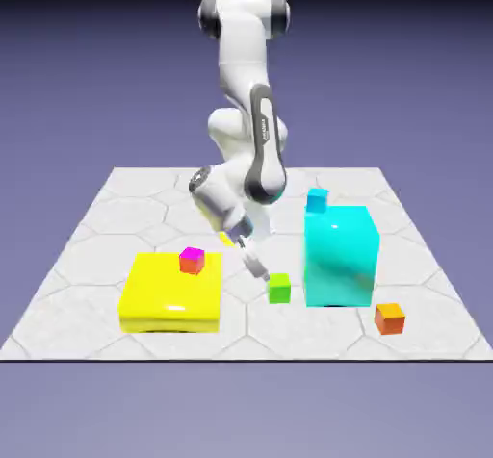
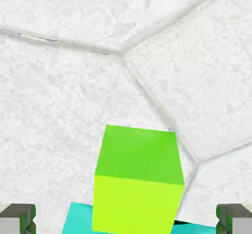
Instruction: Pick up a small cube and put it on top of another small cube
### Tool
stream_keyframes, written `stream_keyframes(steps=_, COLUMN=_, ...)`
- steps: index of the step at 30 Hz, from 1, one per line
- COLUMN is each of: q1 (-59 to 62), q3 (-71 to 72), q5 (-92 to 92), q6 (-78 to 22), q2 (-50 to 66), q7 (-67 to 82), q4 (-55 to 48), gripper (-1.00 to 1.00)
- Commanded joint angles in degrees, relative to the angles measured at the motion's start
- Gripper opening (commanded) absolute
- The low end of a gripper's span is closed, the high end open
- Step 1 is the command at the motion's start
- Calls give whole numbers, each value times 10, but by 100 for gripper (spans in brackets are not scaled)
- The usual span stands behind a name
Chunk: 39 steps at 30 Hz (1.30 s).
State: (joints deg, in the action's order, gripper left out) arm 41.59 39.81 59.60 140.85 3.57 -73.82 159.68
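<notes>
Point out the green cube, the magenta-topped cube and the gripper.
green cube [image 1: 279,288]: exterior view, middle of its front face.
magenta-topped cube [image 1: 192,254]: exterior view, its magenta top, on the yellow block [image 1: 168,302].
gripper [image 1: 257,267]: exterior view, midway between the fingertips.

White hexagon-tiled table [image 1: 116,206], blue-violet backdrop [image 1: 58,62]

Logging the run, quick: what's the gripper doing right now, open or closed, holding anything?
Gripper: open, holding nothing; the small green cube sits on the table between its fingertips, which stand well apart from it.

green cube [image 1: 279,288] on the table; magenta-topped cube [image 1: 192,260] on yellow slab [image 1: 171,295].
</notes>
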Motion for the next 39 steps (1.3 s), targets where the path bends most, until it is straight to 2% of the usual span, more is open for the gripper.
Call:
stream_keyframes(steps=1, q1=-5, q3=1, q5=8, q6=18, q2=21, q7=9, q4=-4, gripper=0)
stream_keyframes(steps=9, q1=-42, q3=5, q5=69, q6=149, q2=174, q7=77, q4=-35, gripper=0)
stream_keyframes(steps=10, q1=-42, q3=5, q5=69, q6=149, q2=174, q7=77, q4=-35, gripper=-100)
stream_keyframes(steps=19, q1=-2, q3=0, q5=3, q6=7, q2=8, q7=4, q4=-2, gripper=-100)
stream_keyframes(steps=21, q1=0, q3=0, q5=0, q6=0, q2=0, q7=0, q4=0, gripper=-100)
stream_keyframes(steps=39, q1=-144, q3=-374, q5=-280, q6=-251, q2=-51, q7=30, q4=-140, gripper=-100)
